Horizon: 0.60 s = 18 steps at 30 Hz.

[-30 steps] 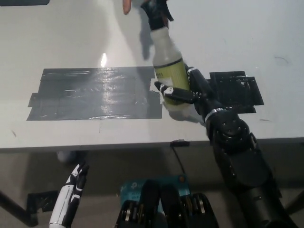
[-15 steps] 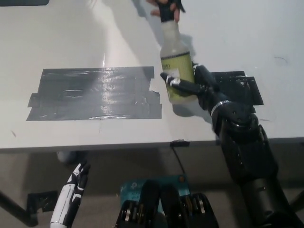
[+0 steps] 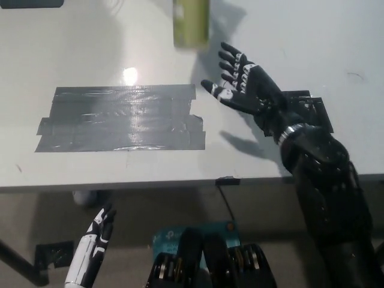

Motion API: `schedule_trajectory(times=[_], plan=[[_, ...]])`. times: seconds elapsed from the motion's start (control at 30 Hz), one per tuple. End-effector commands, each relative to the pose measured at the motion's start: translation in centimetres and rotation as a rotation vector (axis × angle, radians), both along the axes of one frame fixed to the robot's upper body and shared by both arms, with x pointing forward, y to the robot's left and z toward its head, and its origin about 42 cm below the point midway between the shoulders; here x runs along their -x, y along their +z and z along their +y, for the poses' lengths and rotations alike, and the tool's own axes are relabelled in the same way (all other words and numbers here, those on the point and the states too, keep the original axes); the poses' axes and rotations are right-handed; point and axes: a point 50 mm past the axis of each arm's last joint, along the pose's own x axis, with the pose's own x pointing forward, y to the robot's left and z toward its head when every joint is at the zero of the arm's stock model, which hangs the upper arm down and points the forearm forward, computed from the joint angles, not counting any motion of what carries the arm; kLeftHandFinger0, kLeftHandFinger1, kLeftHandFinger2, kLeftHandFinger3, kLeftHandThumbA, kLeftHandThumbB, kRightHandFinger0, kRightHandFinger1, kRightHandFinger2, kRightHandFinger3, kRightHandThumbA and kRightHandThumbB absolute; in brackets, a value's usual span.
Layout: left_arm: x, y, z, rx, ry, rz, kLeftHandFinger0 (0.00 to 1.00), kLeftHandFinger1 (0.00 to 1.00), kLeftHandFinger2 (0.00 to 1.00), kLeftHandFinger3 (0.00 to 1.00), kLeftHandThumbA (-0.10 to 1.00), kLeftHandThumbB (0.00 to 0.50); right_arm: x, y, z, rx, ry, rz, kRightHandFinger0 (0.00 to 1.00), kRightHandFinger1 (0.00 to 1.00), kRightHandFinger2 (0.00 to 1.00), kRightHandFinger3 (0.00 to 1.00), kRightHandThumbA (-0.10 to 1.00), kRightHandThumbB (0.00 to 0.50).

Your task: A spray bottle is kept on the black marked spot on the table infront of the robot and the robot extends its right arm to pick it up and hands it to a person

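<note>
The spray bottle, pale with yellow-green liquid, shows only by its lower part at the top edge of the head view, lifted off the white table. Its top and whatever holds it are out of frame. My black right hand hangs open over the table, palm facing left and fingers spread, below and right of the bottle and apart from it. Behind the hand lies the black marked spot, with nothing on it. My white left hand rests low at the bottom left, under the table's front edge.
A wide patch of grey tape covers the table's left middle. The table's front edge runs across the picture. A teal box lies on the floor below.
My right hand has let go of the bottle and opened. The bottle has gone up and away toward the top edge, taken by a person's hand seen earlier at its nozzle.
</note>
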Motion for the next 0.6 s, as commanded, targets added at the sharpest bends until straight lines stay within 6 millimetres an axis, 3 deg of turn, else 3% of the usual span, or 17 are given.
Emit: schedule_trajectory(times=[0.0, 0.03, 0.17, 0.23, 0.3, 0.4, 0.5, 0.57], plan=[[0.1, 1.0, 0.3, -0.026, -0.012, -0.043, 1.0, 1.0, 1.0, 1.0, 1.0, 0.27, 5.6, 6.4, -3.8, 0.063, -0.017, -0.372, 1.0, 1.0, 1.0, 1.0, 0.84, 0.5], [0.1, 1.0, 0.3, -0.026, -0.012, -0.043, 1.0, 1.0, 1.0, 1.0, 1.0, 0.27, 5.6, 6.4, -3.8, 0.063, -0.017, -0.372, 1.0, 1.0, 1.0, 1.0, 0.84, 0.5], [0.2, 1.0, 0.5, -0.021, -0.019, -0.039, 1.0, 1.0, 1.0, 1.0, 1.0, 0.29, 12.8, 7.6, -7.8, 0.085, -0.078, -0.533, 1.0, 1.0, 1.0, 1.0, 0.88, 0.489], [0.2, 0.9, 0.5, -0.015, -0.02, -0.037, 1.0, 1.0, 1.0, 1.0, 1.0, 0.297, 14.8, 7.4, -8.4, 0.074, -0.084, -0.545, 1.0, 1.0, 1.0, 1.0, 0.87, 0.491], [0.3, 0.7, 0.5, -0.014, -0.024, -0.036, 1.0, 1.0, 1.0, 1.0, 1.0, 0.302, 17.4, 6.3, -8.9, 0.067, -0.105, -0.545, 1.0, 1.0, 1.0, 1.0, 0.89, 0.493], [0.3, 0.6, 0.3, -0.011, -0.034, -0.036, 1.0, 1.0, 1.0, 1.0, 1.0, 0.314, 19.6, 4.2, -9.4, 0.084, -0.131, -0.522, 1.0, 1.0, 1.0, 1.0, 0.97, 0.5], [0.2, 0.5, 0.3, 0.002, -0.034, -0.036, 1.0, 1.0, 1.0, 1.0, 1.0, 0.32, 20.6, 1.9, -9.7, 0.064, -0.153, -0.475, 1.0, 1.0, 1.0, 1.0, 0.96, 0.491], [0.2, 0.4, 0.3, 0.02, -0.032, -0.029, 1.0, 1.0, 1.0, 1.0, 1.0, 0.327, 20.7, -1.8, -10.0, 0.036, -0.184, -0.372, 1.0, 1.0, 1.0, 1.0, 0.98, 0.428]])
